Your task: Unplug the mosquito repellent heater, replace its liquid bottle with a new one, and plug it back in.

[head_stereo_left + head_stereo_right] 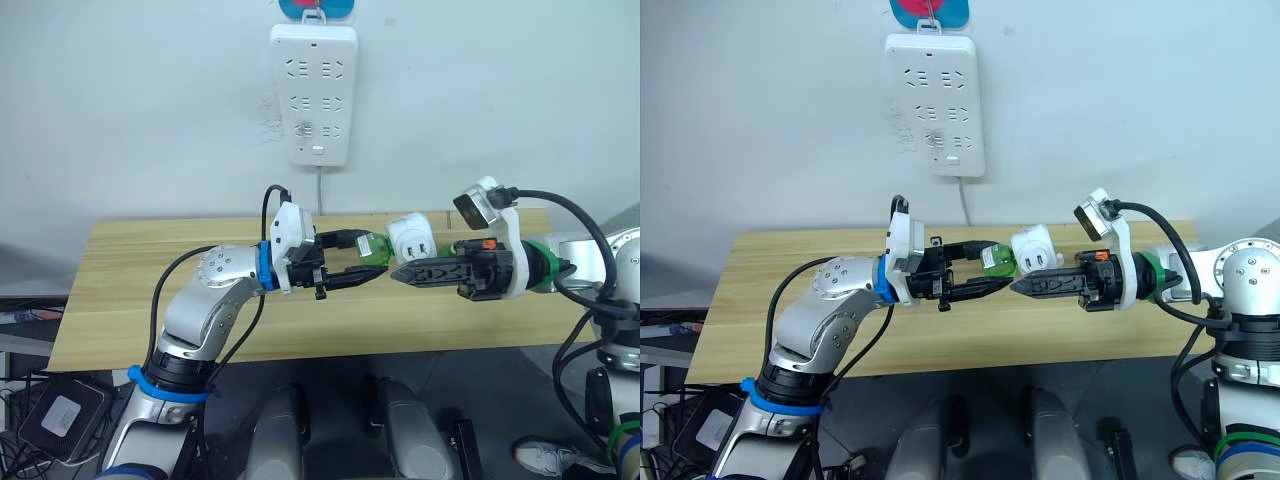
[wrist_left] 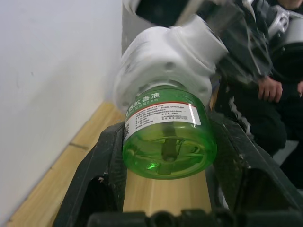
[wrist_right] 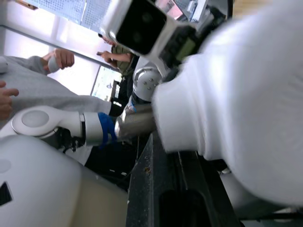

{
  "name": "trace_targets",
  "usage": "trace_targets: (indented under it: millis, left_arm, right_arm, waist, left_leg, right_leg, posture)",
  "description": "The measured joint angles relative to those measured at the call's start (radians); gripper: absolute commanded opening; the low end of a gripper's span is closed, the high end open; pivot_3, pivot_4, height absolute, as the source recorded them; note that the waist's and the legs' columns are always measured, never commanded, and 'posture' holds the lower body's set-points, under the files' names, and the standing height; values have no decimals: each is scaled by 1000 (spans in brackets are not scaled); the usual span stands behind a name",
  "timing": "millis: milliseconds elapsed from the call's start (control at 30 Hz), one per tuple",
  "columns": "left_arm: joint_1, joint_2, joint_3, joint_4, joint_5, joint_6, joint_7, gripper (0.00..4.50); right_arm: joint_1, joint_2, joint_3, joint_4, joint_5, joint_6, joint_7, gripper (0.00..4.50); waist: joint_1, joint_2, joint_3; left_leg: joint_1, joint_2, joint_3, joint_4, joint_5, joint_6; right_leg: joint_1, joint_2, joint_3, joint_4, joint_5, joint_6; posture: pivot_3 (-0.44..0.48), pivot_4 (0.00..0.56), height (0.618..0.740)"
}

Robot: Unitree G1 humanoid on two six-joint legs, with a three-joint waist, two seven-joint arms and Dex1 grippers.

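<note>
The white mosquito repellent heater point(image 1: 412, 237) hangs in the air above the wooden table point(image 1: 140, 300), with a green liquid bottle point(image 1: 374, 248) still joined to its left end. My right gripper point(image 1: 405, 256) is shut beside the heater's body, on the right. My left gripper point(image 1: 370, 259) reaches in from the left. In the left wrist view the bottle point(image 2: 165, 137) sits between its two black fingers point(image 2: 102, 170), base toward the camera, with both pads against its sides. The heater point(image 3: 246, 109) looms large and close in the right wrist view.
A long white power strip point(image 1: 314, 92) hangs on the wall above the table's far edge, its cord running down behind the table. People point(image 2: 272, 90) stand beyond the table's right end. The two arms meet over the table's middle.
</note>
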Motion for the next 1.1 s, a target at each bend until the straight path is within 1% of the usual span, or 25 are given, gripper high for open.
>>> trace_targets:
  millis: [100,200,400,567,767,900,1000,1033,1100]
  left_arm:
    - [7,13,-15,1,11,-13,-30,2247]
    - [9,16,-20,7,24,-31,-39,2247]
    - [12,5,-21,35,34,-28,-37,2247]
    - [23,9,-30,37,34,-20,-38,2247]
    - [22,4,-39,68,38,-18,-38,2247]
    - [18,-3,-37,69,45,-22,-36,2247]
    - [17,-24,-38,71,56,-46,-33,2247]
    - [16,-29,-37,72,55,-49,-33,2247]
    - [7,-44,-25,70,35,-49,-31,2247]
  right_arm:
    - [-12,-5,1,21,64,-25,-55,29]
    - [-14,-6,5,24,86,-49,-101,29]
    - [-14,10,21,-21,30,-116,-175,29]
    - [-14,19,35,-53,-48,-154,-177,29]
    - [-14,19,64,-66,-146,-180,-136,29]
    - [-18,23,56,-51,-147,-181,-118,29]
    - [-21,11,15,3,-95,-168,-110,615]
    - [-25,-12,-1,19,-71,-157,-96,931]
    - [-33,-101,-33,44,-26,-119,-58,1662]
  waist:
    - [-2,0,0]
    - [-2,0,0]
    - [-4,0,0]
    - [-9,0,0]
    - [-11,0,0]
    - [-11,0,0]
    - [-10,0,0]
    - [-9,0,0]
    - [-7,0,0]
  left_leg:
    - [0,0,0,0,0,0]
    - [0,0,0,0,0,0]
    - [0,0,0,0,0,0]
    - [0,0,0,0,0,0]
    - [0,0,0,0,0,0]
    - [0,0,0,0,0,0]
    - [0,0,0,0,0,0]
    - [0,0,0,0,0,0]
    - [-1,0,0,0,0,0]
  right_leg:
    - [0,0,0,0,0,0]
    - [0,0,0,0,0,0]
    - [0,0,0,0,0,0]
    - [0,0,0,0,0,0]
    - [0,0,0,0,0,0]
    - [0,0,0,0,0,0]
    - [0,0,0,0,0,0]
    - [0,-1,0,0,0,0]
    - [0,-1,0,-1,0,0]
  posture:
    - [-220,314,740]
    - [-220,314,740]
    - [-229,320,740]
    - [-234,317,740]
    - [-230,313,740]
    - [-230,315,740]
    - [-228,322,740]
    - [-228,322,740]
    - [-229,318,740]
